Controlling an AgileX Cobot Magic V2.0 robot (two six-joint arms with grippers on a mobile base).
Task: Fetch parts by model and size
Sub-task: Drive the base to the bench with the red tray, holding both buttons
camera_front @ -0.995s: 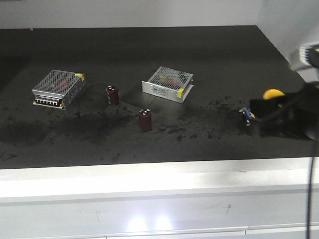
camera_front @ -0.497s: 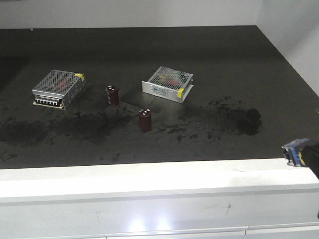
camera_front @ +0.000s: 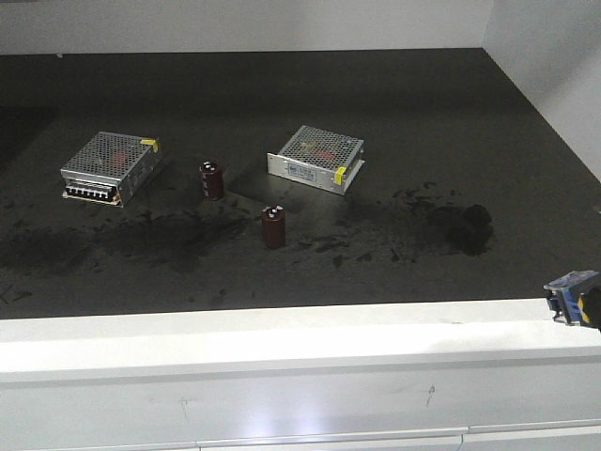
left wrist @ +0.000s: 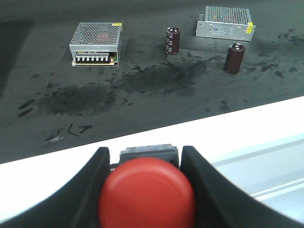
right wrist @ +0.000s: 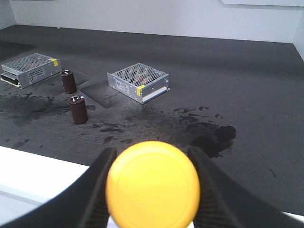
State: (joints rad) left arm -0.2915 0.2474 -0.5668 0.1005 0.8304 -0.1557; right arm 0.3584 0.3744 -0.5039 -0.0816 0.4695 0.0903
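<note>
Red switch (left wrist: 147,192) in left jaws, yellow switch (right wrist: 153,184) in right jaws

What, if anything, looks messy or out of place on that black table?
Only the table surface: dark smudges streak its front half, with the heaviest blotch at the right. Both brown cylinders stand upright.

Before me lies a dark, matte counter (camera_front: 282,94), its surface smeared with black scuffs and smudges (camera_front: 460,230) across the middle. Its near edge is a broad white ledge (camera_front: 282,343), and below that a pale front panel (camera_front: 113,404) catches a bright glare (camera_front: 272,421) of light. A plain white back wall (camera_front: 244,23) closes off the far side, and a white side wall (camera_front: 554,56) rises on my right, meeting it at the corner. The counter's far left corner sits in deeper shade.
</note>
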